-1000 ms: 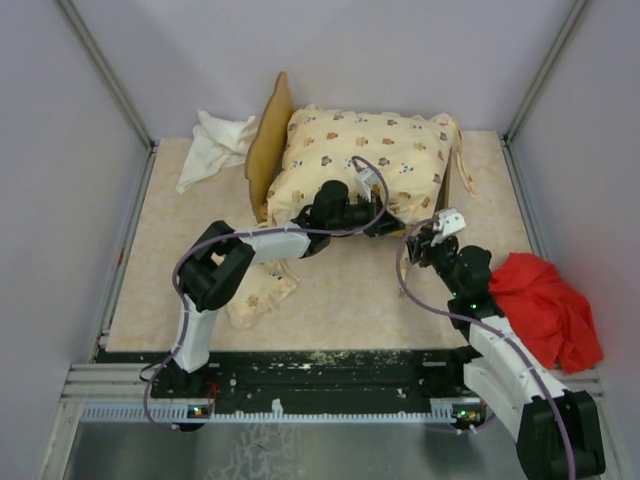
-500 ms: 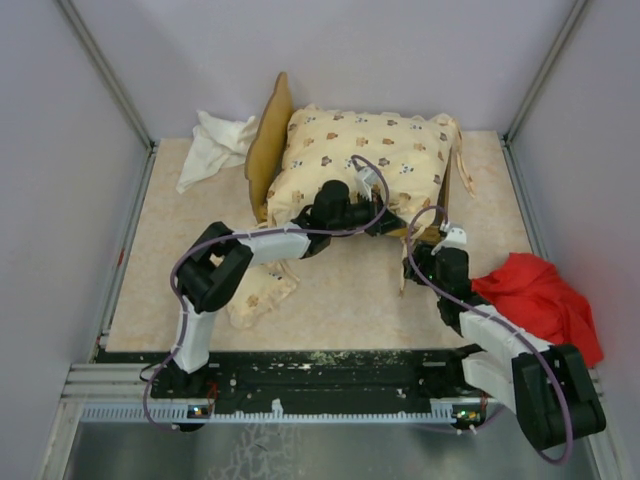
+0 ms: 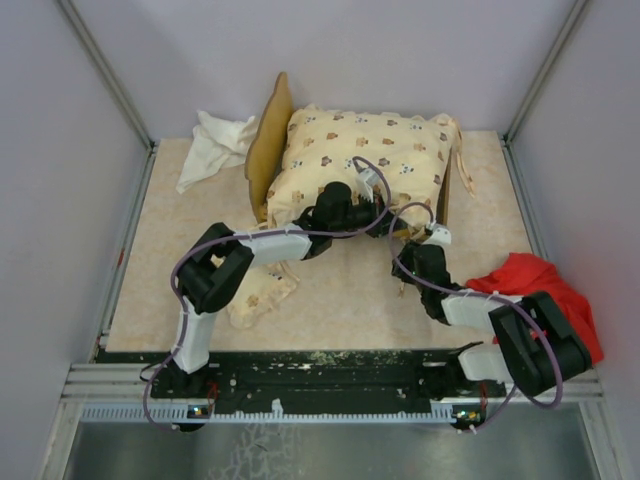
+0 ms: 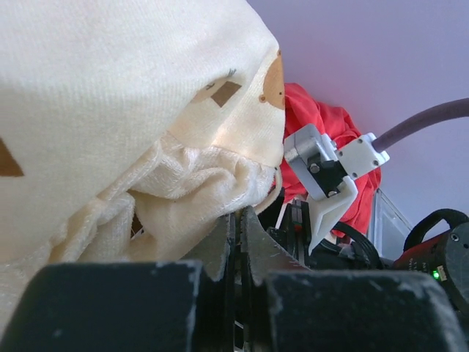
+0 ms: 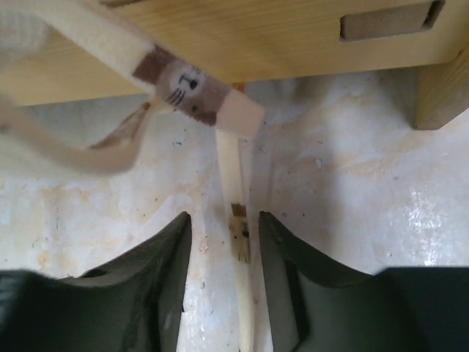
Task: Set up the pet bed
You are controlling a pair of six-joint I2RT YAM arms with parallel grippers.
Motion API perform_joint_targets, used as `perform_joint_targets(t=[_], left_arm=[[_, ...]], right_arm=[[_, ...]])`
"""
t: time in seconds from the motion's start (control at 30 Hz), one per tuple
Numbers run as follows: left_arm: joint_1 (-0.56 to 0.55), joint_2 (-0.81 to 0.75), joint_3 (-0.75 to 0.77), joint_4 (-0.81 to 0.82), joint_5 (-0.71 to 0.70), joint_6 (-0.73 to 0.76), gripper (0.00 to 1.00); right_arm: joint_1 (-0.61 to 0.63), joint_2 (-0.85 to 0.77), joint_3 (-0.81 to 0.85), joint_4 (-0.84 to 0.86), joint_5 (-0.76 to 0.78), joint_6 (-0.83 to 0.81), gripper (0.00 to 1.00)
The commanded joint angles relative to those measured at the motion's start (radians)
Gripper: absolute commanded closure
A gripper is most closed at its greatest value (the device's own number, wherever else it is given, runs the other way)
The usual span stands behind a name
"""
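Note:
The light-yellow bed frame (image 3: 264,150) stands at the back middle with its wavy headboard to the left. The cream animal-print cushion (image 3: 365,155) lies on it. The small matching pillow (image 3: 262,290) lies on the table in front, beside the left arm. My left gripper (image 3: 385,221) is shut on the cushion's front edge (image 4: 183,183); its fingers (image 4: 223,246) are pressed together. My right gripper (image 3: 405,268) is low at the bed's front right corner, open (image 5: 223,220), with a printed tie strap (image 5: 239,246) lying on the table between its fingers, under the wooden frame (image 5: 256,37).
A plain white cloth (image 3: 213,146) lies at the back left. A red cloth (image 3: 545,300) lies at the right, beside the right arm, and shows in the left wrist view (image 4: 322,117). Grey walls close in the table (image 3: 350,300) on three sides.
My right arm has folded back and down, bringing its gripper left and lower to the table at the bed's front right corner. The left arm has barely moved.

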Motion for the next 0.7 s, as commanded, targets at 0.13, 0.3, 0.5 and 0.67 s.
perform_joint_targets(t=[0.13, 0.3, 0.5, 0.67], left_arm=[[-0.004, -0.035, 0.015, -0.012, -0.015, 0.013, 1.0], [-0.006, -0.07, -0.029, -0.023, -0.012, 0.042, 1.0], [-0.014, -0.144, -0.167, -0.025, -0.043, 0.094, 1.0], [-0.015, -0.181, -0.276, -0.047, -0.087, 0.144, 1.0]], right_arm=[[0.024, 0.029, 0.044, 0.079, 0.126, 0.014, 1.0], [0.023, -0.138, 0.033, -0.063, 0.315, -0.02, 1.0], [-0.102, -0.315, -0.014, -0.125, 0.26, -0.007, 1.0], [-0.154, -0.377, 0.024, -0.179, 0.222, -0.049, 1.0]])
